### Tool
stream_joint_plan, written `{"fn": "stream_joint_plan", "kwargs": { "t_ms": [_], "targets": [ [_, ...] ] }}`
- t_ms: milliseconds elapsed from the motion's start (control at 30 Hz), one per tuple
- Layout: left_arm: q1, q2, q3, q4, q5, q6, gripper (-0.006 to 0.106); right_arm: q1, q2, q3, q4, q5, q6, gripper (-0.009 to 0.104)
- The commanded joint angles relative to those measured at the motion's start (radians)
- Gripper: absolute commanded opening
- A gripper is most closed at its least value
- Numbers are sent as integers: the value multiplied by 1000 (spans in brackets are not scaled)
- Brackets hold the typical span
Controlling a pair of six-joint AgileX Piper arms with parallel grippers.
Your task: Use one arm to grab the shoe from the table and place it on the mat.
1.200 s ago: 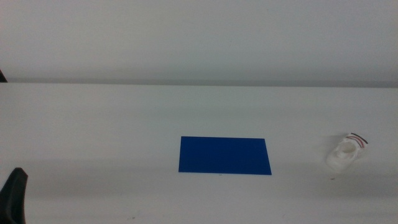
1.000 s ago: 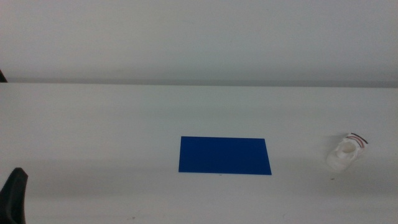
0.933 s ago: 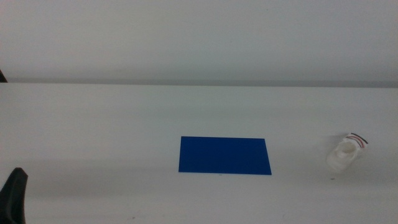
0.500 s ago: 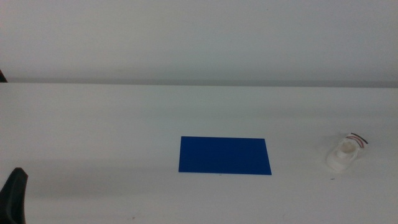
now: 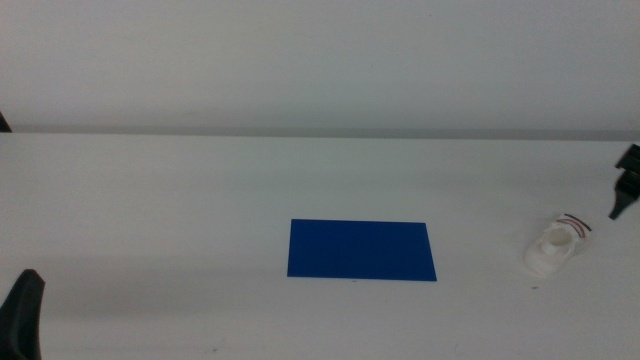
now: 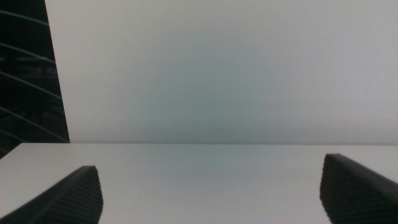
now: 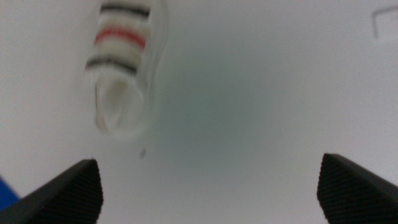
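The table (image 5: pixel 180 200) is big, flat and white, and it goes from one side of the room to the other. A thin blue mat (image 5: pixel 362 250) lies flat near the middle of it, a long shape with four corners. A small white shoe (image 5: pixel 555 245) with dark and red straps sits on the bare table, well apart from the mat, off to the mat's right side.

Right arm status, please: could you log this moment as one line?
right pincer: open, above table near shoe | shoe: off mat | left pincer: open, waiting
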State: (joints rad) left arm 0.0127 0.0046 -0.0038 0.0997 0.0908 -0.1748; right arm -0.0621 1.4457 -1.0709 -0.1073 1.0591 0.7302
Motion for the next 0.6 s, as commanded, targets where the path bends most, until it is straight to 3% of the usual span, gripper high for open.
{"fn": "stream_joint_plan", "kwargs": {
  "t_ms": [0, 233, 400, 567],
  "targets": [
    [-2, -41, 43, -2, -11, -6, 94, -8, 93, -70, -25, -11, 33, 92],
    [-2, -41, 43, -2, -11, -6, 94, 3, 278, -183, -8, -56, -27, 92],
    [-2, -41, 43, -2, -11, -6, 94, 3, 361, -201, 59, -153, -32, 92],
    [-2, -41, 43, -2, -11, -6, 94, 9, 406, -201, 84, -192, 1, 92]
  ]
}}
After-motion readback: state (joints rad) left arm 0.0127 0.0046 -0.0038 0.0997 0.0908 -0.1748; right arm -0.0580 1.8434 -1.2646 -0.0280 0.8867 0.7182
